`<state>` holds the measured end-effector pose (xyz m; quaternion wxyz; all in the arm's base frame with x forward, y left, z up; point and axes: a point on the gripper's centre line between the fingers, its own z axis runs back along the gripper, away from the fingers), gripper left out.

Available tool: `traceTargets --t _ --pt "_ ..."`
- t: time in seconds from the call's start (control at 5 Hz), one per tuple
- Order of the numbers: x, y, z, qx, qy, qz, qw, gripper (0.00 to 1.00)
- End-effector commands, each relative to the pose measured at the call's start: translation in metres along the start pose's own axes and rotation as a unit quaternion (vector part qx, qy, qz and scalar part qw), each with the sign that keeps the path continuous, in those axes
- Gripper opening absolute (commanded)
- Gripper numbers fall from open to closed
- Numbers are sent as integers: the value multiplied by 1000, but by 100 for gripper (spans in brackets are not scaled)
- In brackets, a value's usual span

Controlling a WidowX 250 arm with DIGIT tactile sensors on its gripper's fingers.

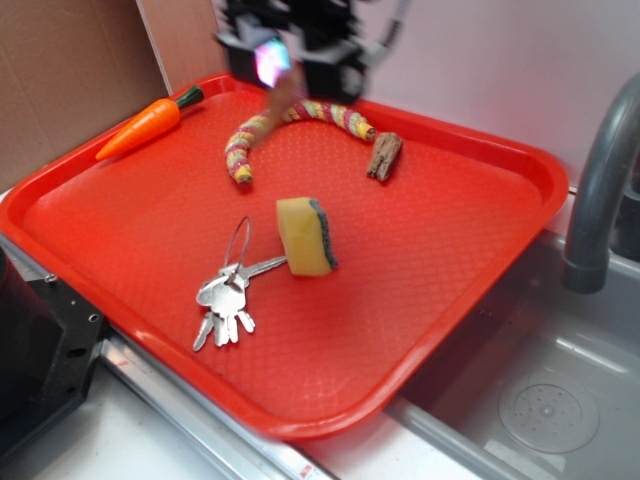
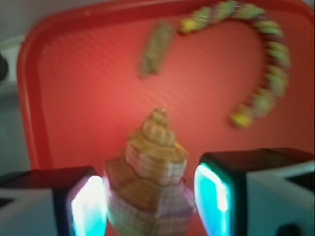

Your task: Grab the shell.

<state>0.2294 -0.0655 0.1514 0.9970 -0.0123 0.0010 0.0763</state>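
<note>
Shell (image 2: 151, 179) between fingers (image 2: 88, 206), above tray (image 2: 74, 98)

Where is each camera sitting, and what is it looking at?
Exterior: off the tray's near corner, looking down across it; the blurred tool shows at the far rim.
Wrist: on the arm, looking down past the tool, whose pads flank the shell.
Both show the rope toy and bark chunk.

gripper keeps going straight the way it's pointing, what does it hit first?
Likely bare tray. The gripper has the shell between its fingers, tip forward, so the shell would touch first. Bark chunk and rope sit further on, though blur leaves depth uncertain.
</note>
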Motion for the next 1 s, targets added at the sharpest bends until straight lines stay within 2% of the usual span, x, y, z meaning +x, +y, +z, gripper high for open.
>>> traceTargets --t 0.0,0.2,0.4,0.6,0.8 --pt "13 70 31 57 -5 17 998 0" --pt "32 104 27 78 -30 -11 996 0" --pt "39 107 28 78 -44 -27 996 0" --pt "39 97 29 80 -55 -48 994 0" --pt "42 91 20 80 -43 -41 995 0"
